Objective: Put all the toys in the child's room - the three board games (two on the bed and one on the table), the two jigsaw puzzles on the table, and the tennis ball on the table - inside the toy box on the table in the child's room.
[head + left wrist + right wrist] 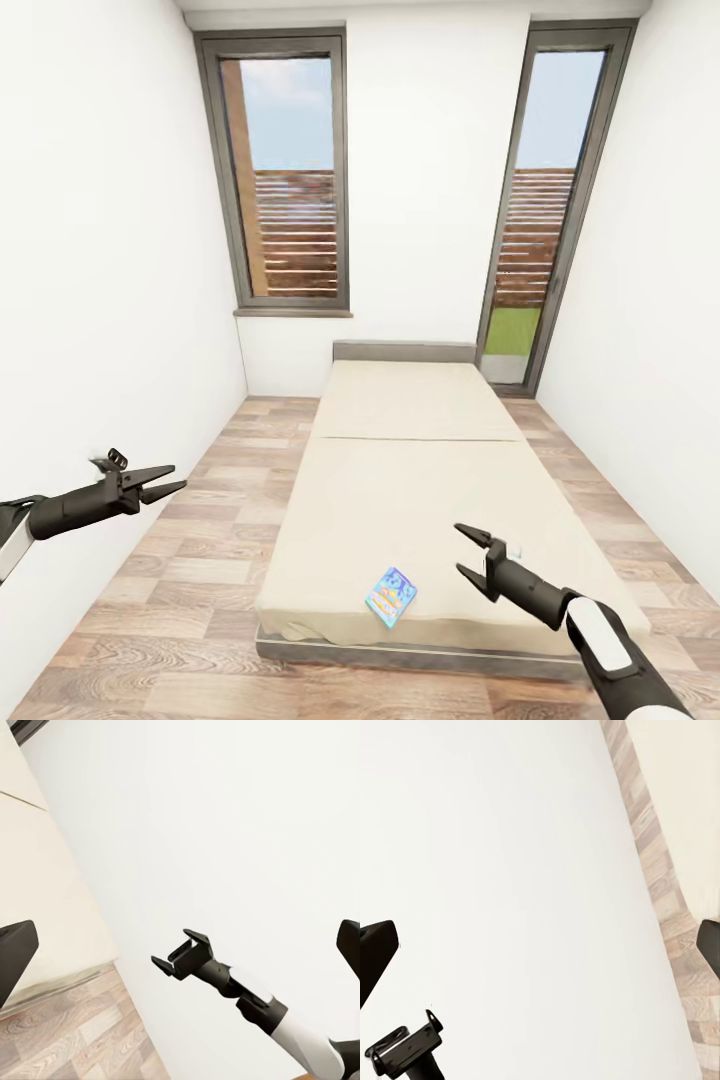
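Observation:
A small blue board game (391, 596) lies flat on the beige bed (400, 470), near its foot edge. My right gripper (462, 549) hovers open above the bed, a short way right of that box, with nothing between its fingers. My left gripper (174, 478) hangs open over the wood floor to the left of the bed, close to the white wall. The left wrist view catches the right gripper (180, 956) against the wall, with the bed (45, 870) beside it. The table and the toy box are out of view.
The bed's grey headboard (404, 351) stands against the far wall between two tall dark-framed windows (290, 180). Wood-plank floor (200, 560) runs along both sides of the bed. White walls close in at left and right.

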Motion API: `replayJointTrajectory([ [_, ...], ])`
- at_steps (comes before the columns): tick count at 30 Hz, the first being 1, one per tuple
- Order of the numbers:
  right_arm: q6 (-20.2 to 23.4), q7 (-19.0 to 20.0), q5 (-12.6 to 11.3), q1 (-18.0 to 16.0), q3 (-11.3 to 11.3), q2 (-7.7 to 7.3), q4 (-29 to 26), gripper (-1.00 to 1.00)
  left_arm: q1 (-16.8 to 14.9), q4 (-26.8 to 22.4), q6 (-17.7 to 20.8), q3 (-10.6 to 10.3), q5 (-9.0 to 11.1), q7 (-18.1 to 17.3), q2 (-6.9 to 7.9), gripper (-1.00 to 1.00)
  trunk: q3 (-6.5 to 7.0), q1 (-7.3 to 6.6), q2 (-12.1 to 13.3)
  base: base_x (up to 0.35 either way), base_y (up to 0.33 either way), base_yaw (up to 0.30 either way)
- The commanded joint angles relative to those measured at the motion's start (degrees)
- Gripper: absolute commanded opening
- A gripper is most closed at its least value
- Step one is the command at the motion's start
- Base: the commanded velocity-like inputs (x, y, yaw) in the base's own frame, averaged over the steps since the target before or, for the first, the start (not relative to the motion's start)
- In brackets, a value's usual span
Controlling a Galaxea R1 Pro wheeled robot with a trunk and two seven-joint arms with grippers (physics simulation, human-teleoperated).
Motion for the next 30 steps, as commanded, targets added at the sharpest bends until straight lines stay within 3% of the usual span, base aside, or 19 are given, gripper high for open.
replayJointTrajectory([
  [1,0.36,0.18,0.11,-0.02,-0.82,0.08,0.01,1.0,-0.04,-0.01,0.65,-0.03,0.01,-0.2,0.01,1.0,-0.28,0.24,-0.49,0.0,0.0,0.0],
  [5,0.35,0.29,0.11,0.09,-3.28,0.32,0.0,1.0,-0.04,-0.01,0.78,-0.03,0.01,-0.2,-0.04,1.0,-1.0,1.12,-2.1,0.0,0.0,0.0],
  [9,0.34,0.32,0.16,0.25,-3.97,0.35,-0.07,1.0,-0.04,-0.01,0.83,-0.03,0.01,-0.2,-0.06,1.0,-1.71,2.0,-3.7,0.0,0.0,0.0],
  [21,0.32,0.26,0.17,0.39,-4.35,0.42,-0.09,1.0,-0.05,-0.01,0.83,-0.03,0.03,-0.2,-0.07,1.0,-3.87,4.63,-8.52,-0.007,0.0,0.0],
  [30,0.14,0.22,0.5,0.39,-4.29,0.77,-0.09,1.0,-0.06,-0.01,0.89,-0.09,0.06,-0.2,-0.07,1.0,-5.48,6.61,-12.13,-0.137,0.022,0.0],
])
